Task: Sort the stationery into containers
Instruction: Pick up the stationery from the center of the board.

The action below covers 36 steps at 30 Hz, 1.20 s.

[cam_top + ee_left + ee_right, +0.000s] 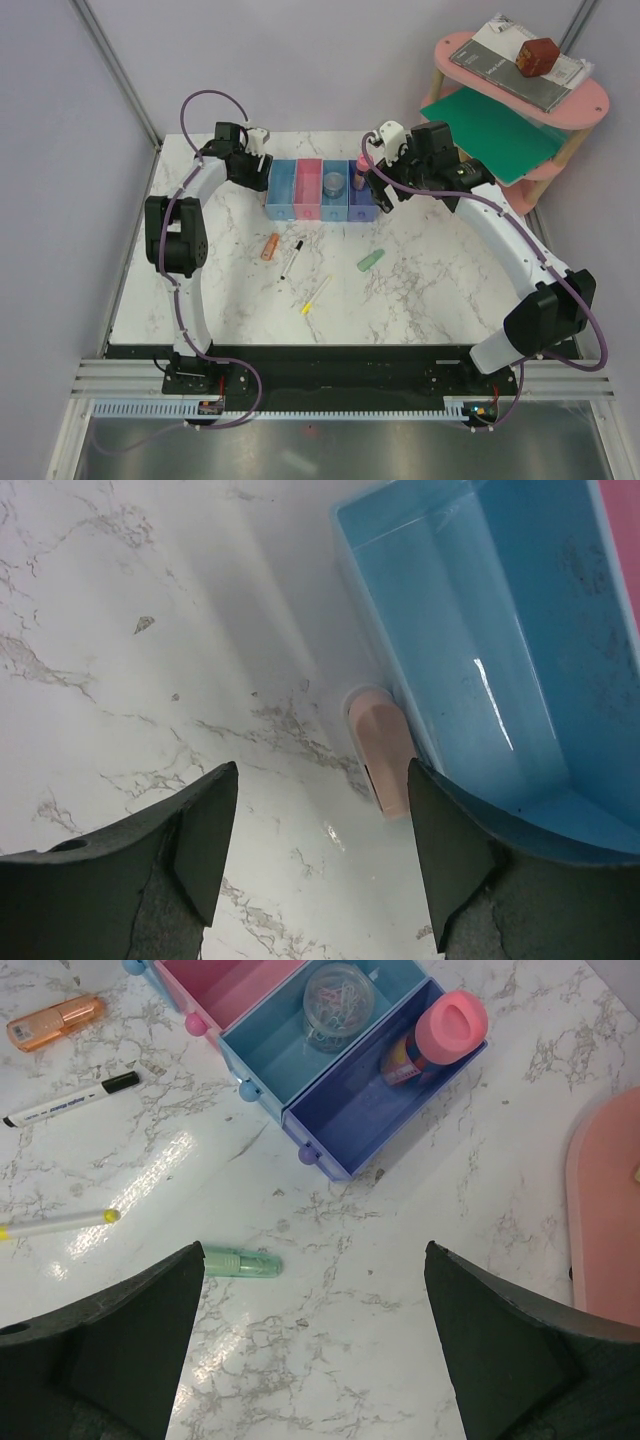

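A: Now, our step?
B: Grabbing pink eraser (385, 755), on table (150, 630) just left of light-blue bin (520, 600). Both released: left fingers (200, 830) astride it, right fingers (130, 1340) empty.
A: Next we clench, lift.

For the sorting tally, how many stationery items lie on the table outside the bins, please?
5: orange highlighter, black-white pen, yellow pencil, green highlighter in front of the bins; a pale pink eraser beside the light-blue bin. More may be hidden.
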{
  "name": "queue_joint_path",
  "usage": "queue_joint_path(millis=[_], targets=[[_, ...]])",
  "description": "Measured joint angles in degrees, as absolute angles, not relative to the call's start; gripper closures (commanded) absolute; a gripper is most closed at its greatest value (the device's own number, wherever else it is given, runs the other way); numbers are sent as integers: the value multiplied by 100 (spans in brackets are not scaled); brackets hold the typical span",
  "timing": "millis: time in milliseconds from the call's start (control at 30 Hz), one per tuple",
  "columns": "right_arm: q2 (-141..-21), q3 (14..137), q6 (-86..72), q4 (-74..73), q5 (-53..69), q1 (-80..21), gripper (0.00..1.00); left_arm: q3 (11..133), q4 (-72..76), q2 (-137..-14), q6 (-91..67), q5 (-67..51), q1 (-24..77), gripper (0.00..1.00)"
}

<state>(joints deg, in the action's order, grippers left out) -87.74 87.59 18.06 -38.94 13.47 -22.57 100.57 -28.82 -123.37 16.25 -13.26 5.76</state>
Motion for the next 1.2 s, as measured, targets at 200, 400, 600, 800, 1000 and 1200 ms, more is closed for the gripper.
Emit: queue_joint_path(millis=[200,400,600,800,1000,1200], targets=[[-8783,8768,1767,-3892,1354,-2211,2,10055,-2884,-12337,1614,-1413,576,26],[-8785,8833,1745,-3863,1372,-2163,2,10029,-2877,-12337,1612,-1411,622,26],[-8785,8860,1715,-3830,1387,-2128,2,9880,-2884,-12339,1614,-1406,821,28],[-8785,8860,1708,-3826,1428,-2102,2,9843,-2886,-12438,1603,-1361,926,35],[-8783,8860,1662,-3824,1494,-2062,2,9843,-2871,-12634,1568,-1247,932,46],[-8783,8860,1619,-3819,1533,-2034,2,9828,-2860,-12720,1529,-1179,952,82]])
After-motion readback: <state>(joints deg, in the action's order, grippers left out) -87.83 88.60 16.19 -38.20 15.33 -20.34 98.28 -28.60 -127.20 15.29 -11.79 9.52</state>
